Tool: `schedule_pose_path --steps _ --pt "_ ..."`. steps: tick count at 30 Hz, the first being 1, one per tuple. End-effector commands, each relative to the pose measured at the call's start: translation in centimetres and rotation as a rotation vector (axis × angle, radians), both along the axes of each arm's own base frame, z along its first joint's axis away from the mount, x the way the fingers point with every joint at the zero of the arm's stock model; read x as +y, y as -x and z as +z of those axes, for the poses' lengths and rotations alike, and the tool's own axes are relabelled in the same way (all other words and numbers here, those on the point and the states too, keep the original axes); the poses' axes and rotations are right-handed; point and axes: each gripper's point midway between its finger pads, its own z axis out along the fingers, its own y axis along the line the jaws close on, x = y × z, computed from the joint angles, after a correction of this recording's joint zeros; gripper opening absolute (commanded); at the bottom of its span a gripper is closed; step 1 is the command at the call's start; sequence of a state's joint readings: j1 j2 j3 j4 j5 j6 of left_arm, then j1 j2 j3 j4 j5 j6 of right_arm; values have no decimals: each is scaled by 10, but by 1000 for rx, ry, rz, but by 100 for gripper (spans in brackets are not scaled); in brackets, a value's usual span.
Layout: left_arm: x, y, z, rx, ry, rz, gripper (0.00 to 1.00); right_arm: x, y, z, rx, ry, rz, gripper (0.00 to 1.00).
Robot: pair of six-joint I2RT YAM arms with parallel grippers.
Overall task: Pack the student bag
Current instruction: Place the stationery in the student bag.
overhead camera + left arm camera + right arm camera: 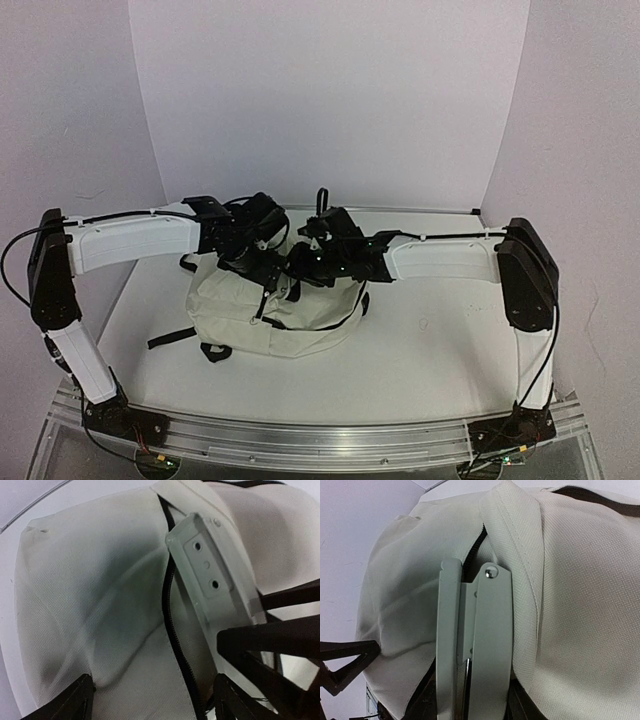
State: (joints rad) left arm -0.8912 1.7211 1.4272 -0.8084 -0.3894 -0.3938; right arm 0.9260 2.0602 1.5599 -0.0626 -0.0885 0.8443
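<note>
Bag: I see the student bag [270, 320] lying slumped in the middle of the table [440, 350], with a black strap trailing toward the left arm's side. Both wrists are crowded over its top edge.
Opening: the zipper [172, 630] is parted along the top seam. The gap looks narrow, with a fabric flap folded over one side.
Right gripper: my right gripper [308, 262] is clamped on a pale stapler [475, 645], whose far end sits at the mouth of the gap, against the flap.
Left gripper: my left gripper [152, 702] hangs close over the fabric panel beside the zipper. Its fingers are spread wide with only cloth beneath them, and they grip nothing.
Step, as I judge it: feeding the stapler into the bag. It is not inside yet, since most of its body shows outside.
Risk one: the left fingers grip no cloth, so nothing holds the mouth open. A push could drag the soft flap inward and close the gap over the stapler's nose.
Risk two: the stapler's hinged top could catch on the zipper teeth. More force from me would then shove the limp bag across the table rather than seat the item.
Risk three: if I release too early, the stapler may slide off the rounded fabric onto the table.
Risk four: the two wrists are very near each other, so a sideways correction by either could knock the other.
Cannot tell: how deep the compartment runs behind the gap.
</note>
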Motion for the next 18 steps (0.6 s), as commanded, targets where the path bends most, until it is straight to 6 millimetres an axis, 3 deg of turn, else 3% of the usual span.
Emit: schedule_pose_path --steps 1,7,11,18 --pt "3 4 4 -30 -101 24 85 -19 -11 4 -21 30 -81 22" --pt "5 5 -1 -54 -248 27 87 -16 -11 1 -16 31 -72 21" --pt "25 1 4 -86 -407 100 82 -15 -12 4 -22 28 -71 21" --pt "41 -1 21 -159 -446 189 47 -11 -12 5 -18 20 -56 21"
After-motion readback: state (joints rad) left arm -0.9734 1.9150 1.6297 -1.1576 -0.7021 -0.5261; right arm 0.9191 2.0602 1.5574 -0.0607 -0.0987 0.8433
